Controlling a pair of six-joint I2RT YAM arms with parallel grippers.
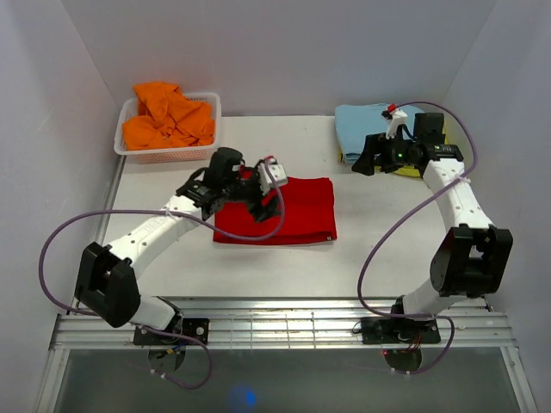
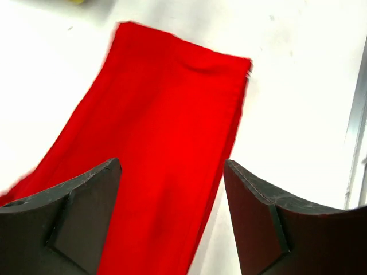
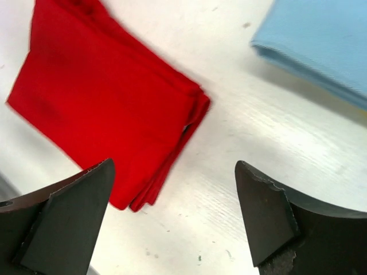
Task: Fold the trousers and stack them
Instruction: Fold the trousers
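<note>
Lying mid-way across the white table (image 1: 370, 249), the bright red soft-fabric trousers (image 1: 280, 211) are folded into a flat rectangle, so folding is judged complete. Stacking is left, presumably onto the folded light blue garment (image 1: 357, 120). The left gripper (image 2: 172, 166) and right gripper (image 3: 173, 165) both gape wide, holding nothing.

White arms (image 1: 151, 226), black joints (image 1: 108, 282) — purple cables (image 1: 362, 275) (looped)

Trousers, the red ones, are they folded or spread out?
Folded. The trousers lie as a compact rectangle on the table, and the right wrist view shows several stacked layers at their corner.
</note>
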